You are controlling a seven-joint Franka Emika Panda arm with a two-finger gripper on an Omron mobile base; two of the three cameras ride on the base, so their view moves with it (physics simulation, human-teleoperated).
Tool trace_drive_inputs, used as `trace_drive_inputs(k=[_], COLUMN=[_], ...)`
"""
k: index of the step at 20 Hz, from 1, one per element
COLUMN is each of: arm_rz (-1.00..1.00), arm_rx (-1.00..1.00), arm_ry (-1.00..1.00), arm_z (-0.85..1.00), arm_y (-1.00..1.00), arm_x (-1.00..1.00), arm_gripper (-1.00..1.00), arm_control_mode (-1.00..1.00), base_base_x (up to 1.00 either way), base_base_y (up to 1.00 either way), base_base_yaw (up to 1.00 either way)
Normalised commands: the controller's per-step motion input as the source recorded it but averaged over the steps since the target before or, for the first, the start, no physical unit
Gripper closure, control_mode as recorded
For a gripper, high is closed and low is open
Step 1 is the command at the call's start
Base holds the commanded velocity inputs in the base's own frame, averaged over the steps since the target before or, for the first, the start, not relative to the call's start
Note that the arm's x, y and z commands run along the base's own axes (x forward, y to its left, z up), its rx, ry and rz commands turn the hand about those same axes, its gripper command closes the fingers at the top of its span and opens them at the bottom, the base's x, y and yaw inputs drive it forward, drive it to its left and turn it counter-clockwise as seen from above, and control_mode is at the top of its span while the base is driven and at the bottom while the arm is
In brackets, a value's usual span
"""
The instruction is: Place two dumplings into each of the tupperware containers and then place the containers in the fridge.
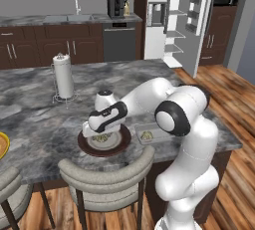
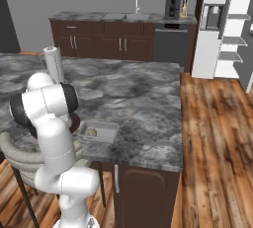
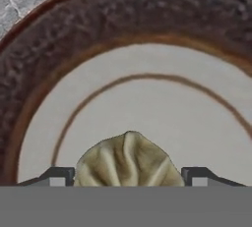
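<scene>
One clear container [image 1: 151,135] sits on the surface [image 1: 40,119] just right of the dark plate [image 1: 104,142], and it already holds what looks like a single dumpling [image 1: 147,135]; the right base view shows the same tray [image 2: 99,132] with a pale lump [image 2: 91,133] at its near-left end. Whether a second one lies in there I cannot tell.

Low over the plate, the gripper [image 1: 88,133] points down at its pale centre. In the hand view a dumpling [image 3: 129,160] lies on the plate [image 3: 147,93] directly between the two fingers [image 3: 58,176], which touch it on either side, gripping it. In the left base view just this one tan lump seems to lie on the plate under the hand.

The fridge [image 1: 172,20] stands across the kitchen with its door swung wide and a greenish container on an upper shelf.

My reading: the task is in its late part. At most one container is partly filled, the blue one cannot be made out, and one tray has already gone to the fridge. The grasp in hand, this last dumpling's transfer and one carry are left.
</scene>
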Motion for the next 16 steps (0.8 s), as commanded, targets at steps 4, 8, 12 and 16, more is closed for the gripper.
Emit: trace_drive_inputs(k=[4,8,12,16], arm_rz=[0.0,0.0,0.0,-0.01], arm_rx=[0.0,0.0,-0.02,-0.02], arm_ry=[0.0,0.0,0.0,0.05], arm_z=[0.04,0.46,0.37,0.18], arm_y=[-0.23,-0.61,-0.77,-0.94], arm_x=[0.0,-0.01,-0.09,0.0], arm_gripper=[1.0,1.0,1.0,1.0], arm_control_mode=[-1.0,-1.0,-1.0,-1.0], base_base_x=[0.0,0.0,0.0,0.0], base_base_y=[0.0,0.0,0.0,0.0], base_base_yaw=[0.0,0.0,0.0,0.0])
